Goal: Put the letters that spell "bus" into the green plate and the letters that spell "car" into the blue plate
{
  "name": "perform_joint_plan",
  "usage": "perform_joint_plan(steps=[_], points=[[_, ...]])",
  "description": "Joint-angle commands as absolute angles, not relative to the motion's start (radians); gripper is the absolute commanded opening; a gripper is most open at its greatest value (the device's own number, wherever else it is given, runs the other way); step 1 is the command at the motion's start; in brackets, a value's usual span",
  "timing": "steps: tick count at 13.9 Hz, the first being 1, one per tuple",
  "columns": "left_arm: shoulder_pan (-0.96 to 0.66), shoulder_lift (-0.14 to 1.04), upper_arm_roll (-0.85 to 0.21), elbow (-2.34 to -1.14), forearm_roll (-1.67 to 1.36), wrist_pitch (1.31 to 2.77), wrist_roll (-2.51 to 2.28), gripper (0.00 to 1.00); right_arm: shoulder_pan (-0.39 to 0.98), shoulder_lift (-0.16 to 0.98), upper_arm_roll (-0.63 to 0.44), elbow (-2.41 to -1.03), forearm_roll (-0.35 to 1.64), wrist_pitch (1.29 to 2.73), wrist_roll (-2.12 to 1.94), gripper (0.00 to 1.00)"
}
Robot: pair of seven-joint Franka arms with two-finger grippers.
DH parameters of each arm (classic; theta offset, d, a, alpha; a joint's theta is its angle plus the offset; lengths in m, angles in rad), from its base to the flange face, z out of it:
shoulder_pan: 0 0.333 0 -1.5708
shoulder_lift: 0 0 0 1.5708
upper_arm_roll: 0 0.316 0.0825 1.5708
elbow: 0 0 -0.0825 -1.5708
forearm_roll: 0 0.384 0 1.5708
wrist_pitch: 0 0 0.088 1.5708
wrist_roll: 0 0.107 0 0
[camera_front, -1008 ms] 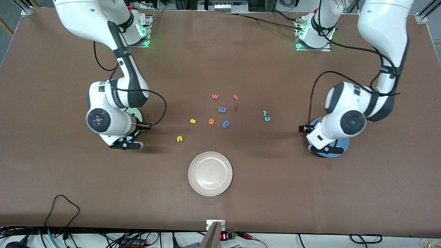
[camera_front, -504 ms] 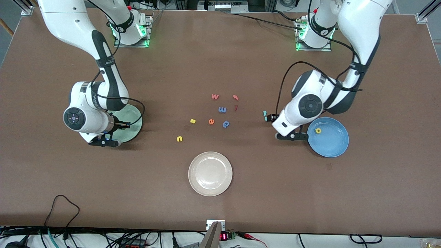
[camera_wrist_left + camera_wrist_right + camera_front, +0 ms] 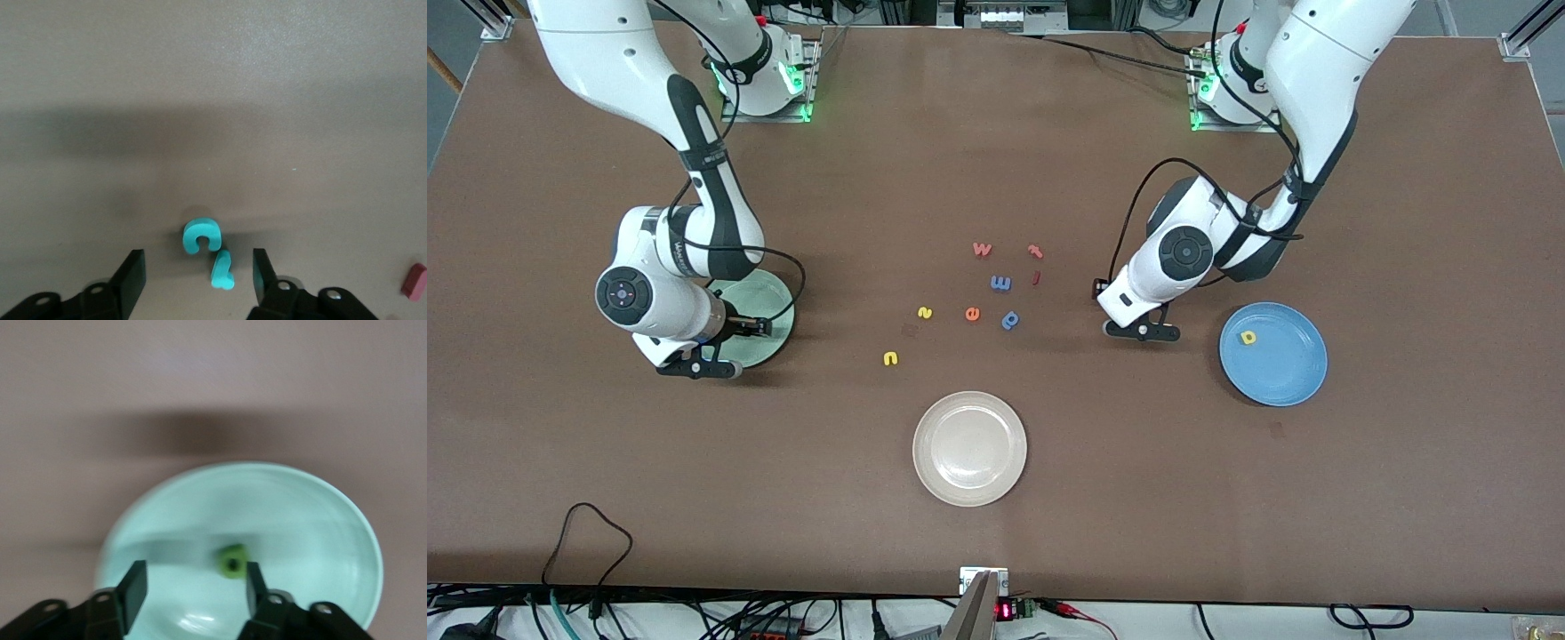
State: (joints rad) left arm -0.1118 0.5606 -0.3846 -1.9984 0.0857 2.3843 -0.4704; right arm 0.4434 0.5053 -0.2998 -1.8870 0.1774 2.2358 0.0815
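Note:
Above the teal "c" (image 3: 201, 235) and teal "r" (image 3: 222, 270) hangs my left gripper (image 3: 197, 280), open, one finger on each side of them and clear of both. The front view shows that left gripper (image 3: 1103, 292) with its hand hiding both letters. A yellow "a" (image 3: 1248, 337) lies in the blue plate (image 3: 1280, 382). My right gripper (image 3: 193, 587) is open over the green plate (image 3: 307, 520), and the dark green "b" (image 3: 232, 560) lies in the plate close to one finger. Right gripper (image 3: 749, 326) and green plate (image 3: 772, 298) also show from the front. On the table lie the yellow "s" (image 3: 925, 312) and yellow "u" (image 3: 890, 358).
An orange "e" (image 3: 972, 313), a blue "a"-like letter (image 3: 1010, 319), a blue "m" (image 3: 1000, 283), a red "w" (image 3: 982, 249) and two small red letters (image 3: 1035, 252) lie mid-table. A cream-white plate (image 3: 969, 449) sits nearer the front camera.
My left arm swung from over the blue plate to above the teal letters, leaving the yellow "a" in the plate. My right gripper opened over the green plate and let the "b" go.

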Motion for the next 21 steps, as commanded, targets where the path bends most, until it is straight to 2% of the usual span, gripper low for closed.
perform_joint_plan(steps=[1, 5, 8, 9, 10, 12, 15, 18, 20, 21], points=[[-0.112, 0.583, -0.387, -1.994, 0.101, 2.408, -0.476, 0.61, 0.541, 0.498, -0.299, -1.833, 0.195, 2.207, 0.138, 1.0], [-0.121, 0.618, -0.382, -1.994, 0.103, 2.453, -0.482, 0.59, 0.64, 0.572, -0.299, -1.824, 0.278, 2.313, 0.134, 0.93], [-0.12, 0.612, -0.382, -1.994, 0.103, 2.448, -0.483, 0.31, 0.667, 0.63, -0.295, -1.777, 0.305, 2.353, 0.149, 0.89], [-0.12, 0.608, -0.382, -1.994, 0.103, 2.444, -0.483, 0.28, 0.672, 0.641, -0.293, -1.761, 0.342, 2.353, 0.162, 0.87], [-0.111, 0.601, -0.382, -1.994, 0.103, 2.441, -0.483, 0.2, 0.672, 0.652, -0.293, -1.74, 0.366, 2.353, 0.164, 0.85], [-0.106, 0.575, -0.379, -1.98, 0.103, 2.387, -0.482, 0.12, 0.676, 0.689, -0.291, -1.674, 0.37, 2.344, 0.161, 0.78], [-0.103, 0.509, -0.348, -1.916, 0.103, 2.228, -0.474, 0.12, 0.686, 0.744, -0.291, -1.618, 0.39, 2.345, 0.175, 0.74], [-0.03, 0.497, -0.333, -1.792, 0.109, 2.015, -0.361, 0.12, 0.71, 0.768, -0.291, -1.612, 0.394, 2.352, 0.213, 0.72], [0.064, 0.495, -0.328, -1.773, 0.112, 1.979, -0.269, 0.15, 0.726, 0.779, -0.291, -1.612, 0.393, 2.353, 0.216, 0.72], [0.096, 0.497, -0.316, -1.775, 0.151, 1.98, -0.244, 0.15, 0.726, 0.782, -0.291, -1.612, 0.393, 2.353, 0.215, 0.69]])
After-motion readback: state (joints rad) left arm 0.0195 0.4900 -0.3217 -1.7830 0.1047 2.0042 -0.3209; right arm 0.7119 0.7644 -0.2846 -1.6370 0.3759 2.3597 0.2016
